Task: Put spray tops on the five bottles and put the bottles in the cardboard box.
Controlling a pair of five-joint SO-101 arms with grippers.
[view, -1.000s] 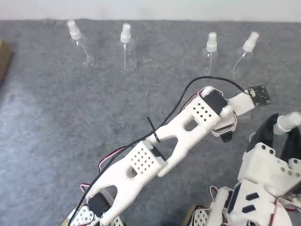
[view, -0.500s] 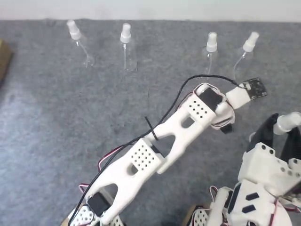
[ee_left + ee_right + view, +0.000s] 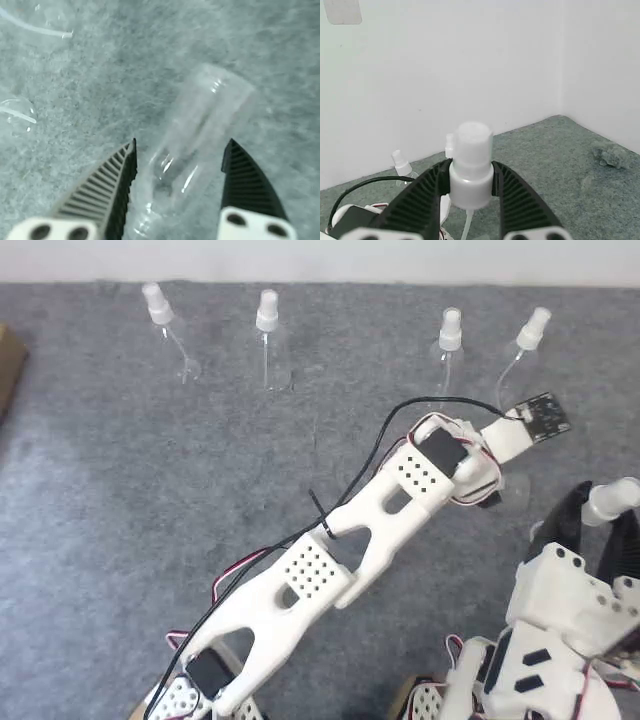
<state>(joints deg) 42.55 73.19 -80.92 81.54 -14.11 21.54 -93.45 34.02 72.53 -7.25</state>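
A clear bottle (image 3: pixel 200 130) without a top stands on the grey carpet between the spread jaws of my left gripper (image 3: pixel 180 160), which is open around it. In the high view this left gripper (image 3: pixel 492 498) sits at the end of the long white arm, with the bottle (image 3: pixel 516 486) faintly visible just beyond it. My right gripper (image 3: pixel 470 185) is shut on a white spray top (image 3: pixel 471 162), held upright with its thin tube hanging below. The high view places that spray top (image 3: pixel 612 498) at the lower right, close to the bottle.
Several clear bottles with spray tops stand along the back: far left (image 3: pixel 160 320), next to it (image 3: pixel 268 330), and two at the right (image 3: pixel 449 340) (image 3: pixel 530 340). A corner of the cardboard box (image 3: pixel 8 355) shows at the left edge.
The left arm's wrist has shifted slightly toward the back right, over the open bottle. The right arm has kept still with the spray top.
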